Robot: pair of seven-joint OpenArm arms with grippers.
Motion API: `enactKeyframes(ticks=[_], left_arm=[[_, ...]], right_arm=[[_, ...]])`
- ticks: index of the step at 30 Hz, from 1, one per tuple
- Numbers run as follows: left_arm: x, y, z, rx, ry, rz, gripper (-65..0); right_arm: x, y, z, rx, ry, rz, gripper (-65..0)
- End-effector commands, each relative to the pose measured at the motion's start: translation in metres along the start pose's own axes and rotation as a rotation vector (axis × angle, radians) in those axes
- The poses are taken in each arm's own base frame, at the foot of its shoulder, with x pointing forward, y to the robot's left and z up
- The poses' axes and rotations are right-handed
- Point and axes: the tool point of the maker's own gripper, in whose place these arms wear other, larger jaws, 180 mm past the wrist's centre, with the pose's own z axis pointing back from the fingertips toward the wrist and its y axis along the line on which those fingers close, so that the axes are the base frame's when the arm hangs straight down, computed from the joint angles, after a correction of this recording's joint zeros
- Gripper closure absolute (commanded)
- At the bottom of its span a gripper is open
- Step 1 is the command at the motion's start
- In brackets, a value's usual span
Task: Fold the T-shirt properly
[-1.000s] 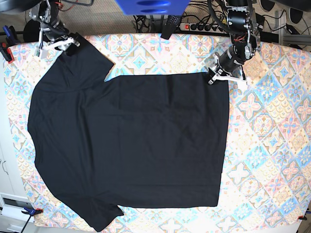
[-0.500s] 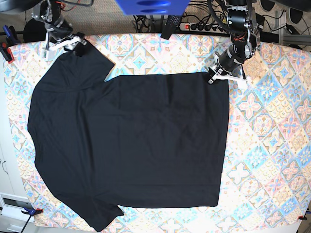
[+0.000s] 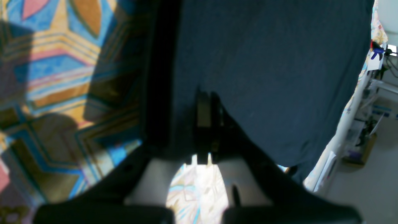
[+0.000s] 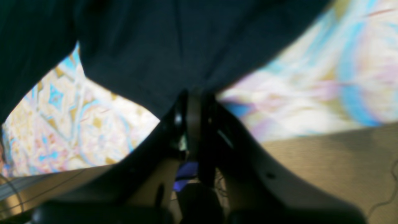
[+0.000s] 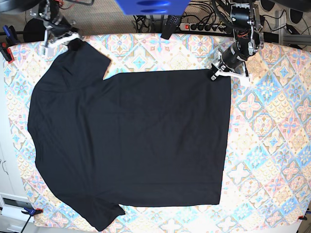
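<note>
The black T-shirt (image 5: 131,141) lies spread flat on the patterned table, neck side to the left, hem to the right. My left gripper (image 5: 216,74) is shut on the T-shirt's far hem corner; the left wrist view shows its closed fingertips (image 3: 205,109) pinching the dark cloth (image 3: 273,71). My right gripper (image 5: 73,42) is shut on the tip of the far sleeve at the back left; the right wrist view shows its closed tips (image 4: 194,105) biting the cloth (image 4: 174,46), which is lifted a little off the table. The neck label is hidden.
The patterned tablecloth (image 5: 272,145) shows bare to the right of the hem and along the far edge. A power strip (image 5: 204,26) and cables lie behind the table. Clamps (image 5: 6,48) hold the cloth at the left edge. A blue object (image 5: 150,6) hangs at the top.
Both grippers have moved only a little, and the right one has closed. The far edge of the T-shirt now lies straighter.
</note>
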Motion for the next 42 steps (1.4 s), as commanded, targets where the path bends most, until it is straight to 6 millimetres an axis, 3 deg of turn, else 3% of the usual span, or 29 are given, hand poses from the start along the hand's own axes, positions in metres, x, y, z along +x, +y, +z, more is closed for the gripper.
enactKeyframes(ticks=[1, 6, 12, 17, 22, 25, 28, 32, 37, 42], left_arm=[[0.004, 0.017, 0.008, 0.058, 0.001, -0.035, -0.1], [0.011, 0.032, 0.032, 0.098, -0.005, -0.110, -0.1], [-0.001, 0.050, 0.058, 0.142, 0.022, -0.161, -0.1], [-0.016, 0.051, 0.077, 0.148, 0.040, -0.181, -0.1], [-0.031, 0.054, 0.090, 0.157, 0.065, -0.188, -0.1], [-0.033, 0.056, 0.092, 0.161, 0.069, -0.187, -0.1], [-0.026, 0.048, 0.092, 0.144, 0.046, -0.199, -0.1], [-0.008, 0.008, 0.097, 0.061, -0.020, -0.263, -0.1], [0.023, -0.036, 0.091, -0.032, -0.105, -0.311, -0.1], [0.049, -0.061, 0.081, -0.081, -0.168, -0.333, -0.3]], right_arm=[[0.005, -0.010, 0.010, -0.018, -0.017, 0.007, -0.2], [-0.005, -0.037, 0.033, -0.085, -0.001, -0.004, -0.2], [-0.028, -0.037, 0.061, 0.009, 0.052, 0.078, -0.2], [-0.047, -0.043, 0.083, 0.020, 0.101, 0.099, -0.2], [-0.064, -0.048, 0.099, 0.005, 0.147, 0.096, -0.2], [-0.063, -0.043, 0.101, 0.027, 0.143, 0.113, -0.2], [-0.050, -0.028, 0.103, 0.091, 0.117, 0.173, -0.1], [-0.021, -0.018, 0.104, 0.099, 0.047, 0.235, -0.1], [0.040, 0.023, 0.088, 0.179, -0.116, 0.336, -0.1], [0.072, 0.041, 0.069, 0.215, -0.181, 0.372, 0.0]])
